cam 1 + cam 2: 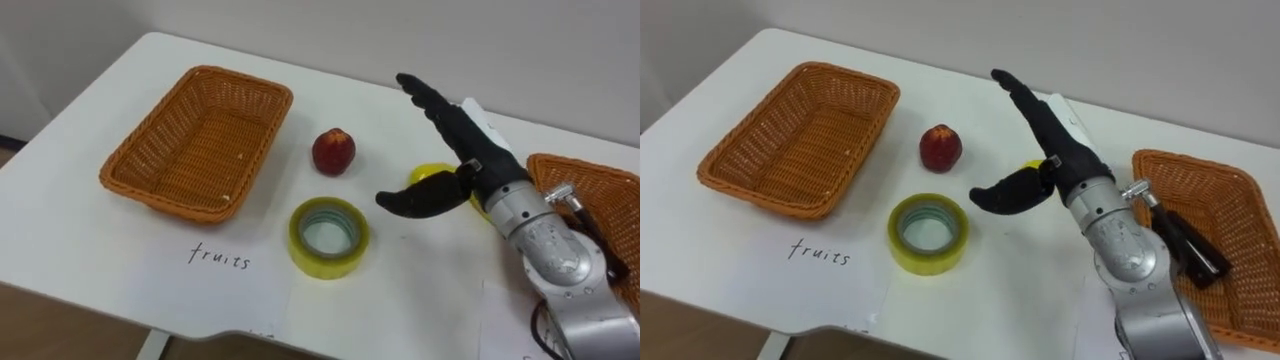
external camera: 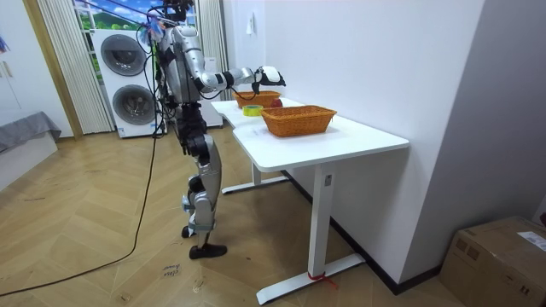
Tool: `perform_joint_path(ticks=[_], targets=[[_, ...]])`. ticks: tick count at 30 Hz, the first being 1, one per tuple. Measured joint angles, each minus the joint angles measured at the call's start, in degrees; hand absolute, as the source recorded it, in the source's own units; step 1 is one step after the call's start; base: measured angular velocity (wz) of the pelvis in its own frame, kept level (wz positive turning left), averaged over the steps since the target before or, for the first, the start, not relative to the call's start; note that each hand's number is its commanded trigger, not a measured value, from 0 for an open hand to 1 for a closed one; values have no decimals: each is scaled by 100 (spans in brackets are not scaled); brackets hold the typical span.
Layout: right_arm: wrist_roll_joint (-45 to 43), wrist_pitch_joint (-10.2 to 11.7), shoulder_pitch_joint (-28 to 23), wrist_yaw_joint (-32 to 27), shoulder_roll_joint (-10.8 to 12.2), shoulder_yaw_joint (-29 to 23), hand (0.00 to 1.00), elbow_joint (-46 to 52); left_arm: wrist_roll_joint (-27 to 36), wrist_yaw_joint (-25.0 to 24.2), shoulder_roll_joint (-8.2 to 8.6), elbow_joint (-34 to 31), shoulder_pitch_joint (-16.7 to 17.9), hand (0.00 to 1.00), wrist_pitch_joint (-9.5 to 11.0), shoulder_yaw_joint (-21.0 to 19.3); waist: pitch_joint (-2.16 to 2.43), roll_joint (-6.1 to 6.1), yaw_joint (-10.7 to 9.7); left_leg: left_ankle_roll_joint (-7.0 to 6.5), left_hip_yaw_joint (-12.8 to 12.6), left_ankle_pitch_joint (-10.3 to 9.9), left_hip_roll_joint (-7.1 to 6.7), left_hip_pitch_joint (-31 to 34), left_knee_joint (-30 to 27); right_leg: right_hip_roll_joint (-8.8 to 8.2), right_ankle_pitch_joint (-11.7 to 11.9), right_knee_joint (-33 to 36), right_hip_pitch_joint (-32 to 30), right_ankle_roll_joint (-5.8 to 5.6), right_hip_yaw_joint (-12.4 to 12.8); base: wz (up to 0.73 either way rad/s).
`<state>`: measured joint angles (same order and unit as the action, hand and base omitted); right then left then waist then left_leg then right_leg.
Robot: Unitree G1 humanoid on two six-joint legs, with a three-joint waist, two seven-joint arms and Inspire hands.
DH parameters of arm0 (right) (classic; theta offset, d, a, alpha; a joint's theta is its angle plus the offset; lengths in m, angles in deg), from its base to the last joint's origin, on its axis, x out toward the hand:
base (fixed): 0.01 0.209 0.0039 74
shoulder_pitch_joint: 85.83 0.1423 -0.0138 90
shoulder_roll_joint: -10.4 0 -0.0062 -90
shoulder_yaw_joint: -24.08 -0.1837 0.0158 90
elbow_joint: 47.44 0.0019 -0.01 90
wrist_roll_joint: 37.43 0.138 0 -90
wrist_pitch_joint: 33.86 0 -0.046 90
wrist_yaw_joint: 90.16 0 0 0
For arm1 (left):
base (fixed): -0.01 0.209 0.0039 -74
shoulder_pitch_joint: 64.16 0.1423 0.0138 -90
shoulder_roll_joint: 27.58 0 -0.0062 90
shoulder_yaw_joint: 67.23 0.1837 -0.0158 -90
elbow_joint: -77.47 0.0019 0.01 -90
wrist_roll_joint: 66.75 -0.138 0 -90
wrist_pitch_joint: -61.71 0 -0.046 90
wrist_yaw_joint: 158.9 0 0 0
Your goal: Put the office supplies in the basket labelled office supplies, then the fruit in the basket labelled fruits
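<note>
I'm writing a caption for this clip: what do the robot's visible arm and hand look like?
The right hand has black fingers and a black thumb, with a white plate on its back. The forearm behind it is rounded, silver-grey metal.

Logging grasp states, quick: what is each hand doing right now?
Right hand: open, fingers straight, holding nothing.
Left hand: cannot be told.
</note>
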<state>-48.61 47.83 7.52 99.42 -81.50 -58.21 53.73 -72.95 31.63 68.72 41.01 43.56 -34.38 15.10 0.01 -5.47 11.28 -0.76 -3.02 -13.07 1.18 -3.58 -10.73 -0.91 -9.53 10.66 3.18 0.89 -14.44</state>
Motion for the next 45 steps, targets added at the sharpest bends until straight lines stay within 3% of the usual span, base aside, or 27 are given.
perform_joint_path(ticks=[14,18,23,29,39,45], targets=[[-57,1,6,-3,82,58,0,-2,-21,72,-14,-5,35,0,-1,20,-30,-35,32,5,78,2,-16,54,6,4,0,-10,-18,0,-90,2],[-239,-27,115,29,70,301,0,-150,-74,129,-15,-88,69,0,-75,25,-34,-52,89,5,78,2,-9,60,4,-6,0,-8,-24,0,-153,0],[-717,-178,421,246,75,630,0,-514,-99,102,-52,-80,26,0,-149,12,-30,-91,306,5,80,2,-14,66,-10,-12,1,-6,-27,0,-152,0],[-770,-188,450,315,74,700,0,-703,-96,18,-52,-67,12,0,-264,10,-41,-123,375,-9,100,11,-11,82,-18,-36,0,-4,-22,-1,-157,2],[-765,-232,450,308,83,700,0,-887,-87,26,-50,-39,-15,0,-266,11,-46,-135,490,-18,152,22,-65,85,-25,-54,0,-1,3,-2,-226,3],[-766,-317,507,259,140,700,0,-1226,-87,48,-49,-36,-18,0,-390,15,-74,-179,537,-29,213,40,-93,113,-23,-79,1,-2,3,-6,-297,5]])
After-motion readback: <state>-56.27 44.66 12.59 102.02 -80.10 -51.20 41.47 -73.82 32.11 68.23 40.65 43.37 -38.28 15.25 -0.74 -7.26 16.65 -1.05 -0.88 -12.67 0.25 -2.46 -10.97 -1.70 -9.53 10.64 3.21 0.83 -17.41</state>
